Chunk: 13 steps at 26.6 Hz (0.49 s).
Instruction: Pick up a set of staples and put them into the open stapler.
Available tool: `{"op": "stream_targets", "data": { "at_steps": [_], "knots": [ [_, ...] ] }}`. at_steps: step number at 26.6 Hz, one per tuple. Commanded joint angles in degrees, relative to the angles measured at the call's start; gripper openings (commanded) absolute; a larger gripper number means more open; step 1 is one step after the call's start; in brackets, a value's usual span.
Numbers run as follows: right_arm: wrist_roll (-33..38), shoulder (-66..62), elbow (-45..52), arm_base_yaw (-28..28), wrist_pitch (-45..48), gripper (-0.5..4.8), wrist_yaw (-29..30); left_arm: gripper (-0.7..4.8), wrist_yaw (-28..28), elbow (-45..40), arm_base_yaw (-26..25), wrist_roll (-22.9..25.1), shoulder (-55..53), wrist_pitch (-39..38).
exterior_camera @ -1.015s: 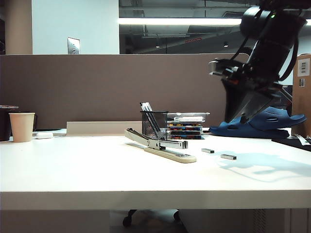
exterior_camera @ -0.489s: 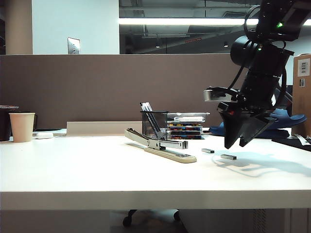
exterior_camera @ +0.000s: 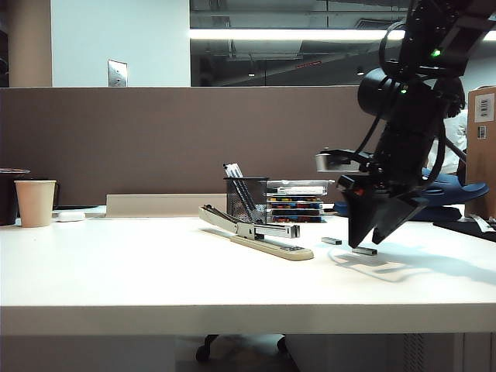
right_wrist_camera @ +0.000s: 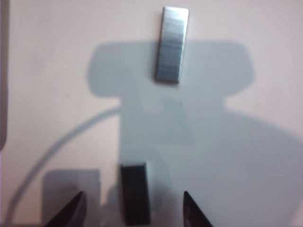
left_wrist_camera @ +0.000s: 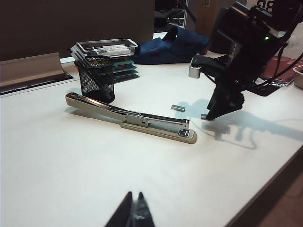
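Observation:
The stapler (exterior_camera: 260, 235) lies open mid-table, its long beige arm raised toward the back left; the left wrist view shows the stapler (left_wrist_camera: 142, 121) too. The set of staples (right_wrist_camera: 135, 197), a short grey bar, lies flat on the table right of it. My right gripper (right_wrist_camera: 132, 210) points down over it, open, one fingertip on each side and neither touching. In the exterior view the right gripper (exterior_camera: 364, 245) hangs just above the staples (exterior_camera: 364, 251). My left gripper (left_wrist_camera: 134, 208) is shut and empty, well above the near table, far from the stapler.
A second grey staple strip (exterior_camera: 331, 241) lies between the stapler and the gripper, the same strip (right_wrist_camera: 171, 43) just ahead of the fingers. Behind the stapler stand a black mesh pen cup (exterior_camera: 246, 199) and stacked boxes (exterior_camera: 297, 203). A paper cup (exterior_camera: 36, 202) stands far left.
My right arm has come down and to the left, from high above the table to just over the nearer staple strip, jaws still open. The left gripper, stapler and strips have not moved.

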<state>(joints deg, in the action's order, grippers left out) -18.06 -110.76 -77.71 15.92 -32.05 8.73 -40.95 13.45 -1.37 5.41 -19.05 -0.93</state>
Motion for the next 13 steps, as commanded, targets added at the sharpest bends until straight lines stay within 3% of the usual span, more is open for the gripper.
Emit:
{"op": "stream_targets", "data": {
  "at_steps": [1,6,9,13],
  "knots": [
    [0.6,-0.7,-0.3,0.3,1.4,2.52,-0.1,-0.05,-0.2,0.3,0.0,0.2,0.0,0.5],
    [2.1,-1.2,-0.3,0.3,1.0,2.51,-2.9,-0.05,-0.2,0.3,0.0,0.2,0.0,0.6],
    [2.1,-1.2,-0.3,0.3,0.8,2.02,-2.8,-0.05,-0.2,0.3,0.0,0.2,0.0,0.6],
    [3.1,-1.3,-0.3,0.4,0.5,2.01,-2.6,-0.05,-0.2,0.3,0.0,0.2,0.0,0.6]
  ]
}}
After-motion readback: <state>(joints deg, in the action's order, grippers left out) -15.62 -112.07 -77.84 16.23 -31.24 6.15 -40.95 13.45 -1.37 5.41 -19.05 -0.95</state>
